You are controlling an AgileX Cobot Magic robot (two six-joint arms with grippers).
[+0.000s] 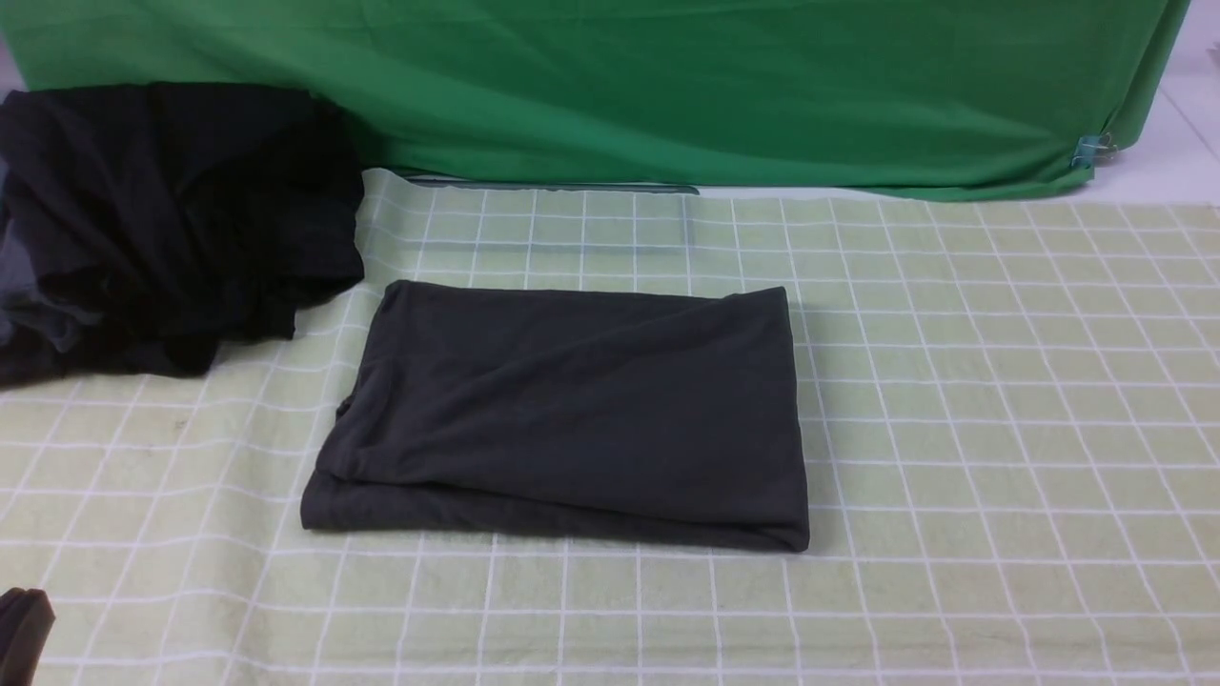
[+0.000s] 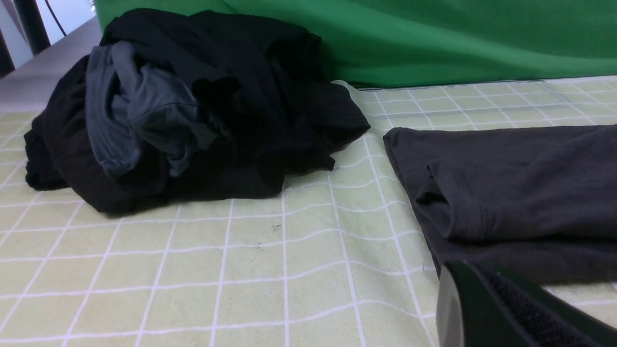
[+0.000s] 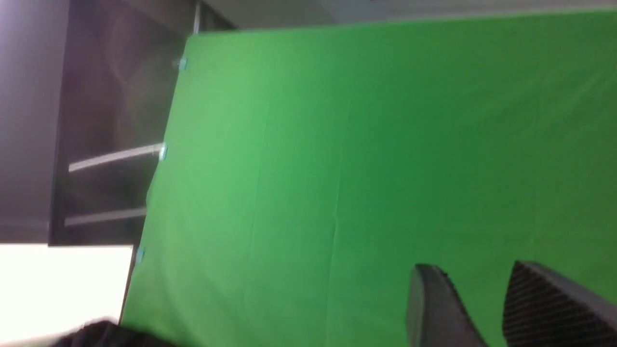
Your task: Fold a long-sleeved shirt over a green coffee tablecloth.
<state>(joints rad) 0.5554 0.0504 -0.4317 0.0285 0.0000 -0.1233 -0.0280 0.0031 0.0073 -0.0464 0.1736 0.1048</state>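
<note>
The charcoal-grey long-sleeved shirt (image 1: pixel 572 414) lies folded into a flat rectangle in the middle of the pale green grid tablecloth (image 1: pixel 1001 400); no sleeve sticks out and its logo is hidden. In the left wrist view the shirt's (image 2: pixel 511 188) folded edge lies just beyond a single dark finger (image 2: pixel 487 303), apart from it. My left gripper (image 1: pixel 23 624) barely shows at the table's near left corner, holding nothing that I can see. My right gripper (image 3: pixel 472 272) is raised, out of the front view, facing the backdrop with a gap between its fingers and nothing in it.
A bulky bundle of black and grey garments (image 1: pixel 162 219) sits at the far left of the tablecloth (image 2: pixel 217 270), close to the shirt's left corner. A plain deep-green cloth (image 1: pixel 686 86) hangs along the back, held by a clip (image 1: pixel 1091 150) at its right end.
</note>
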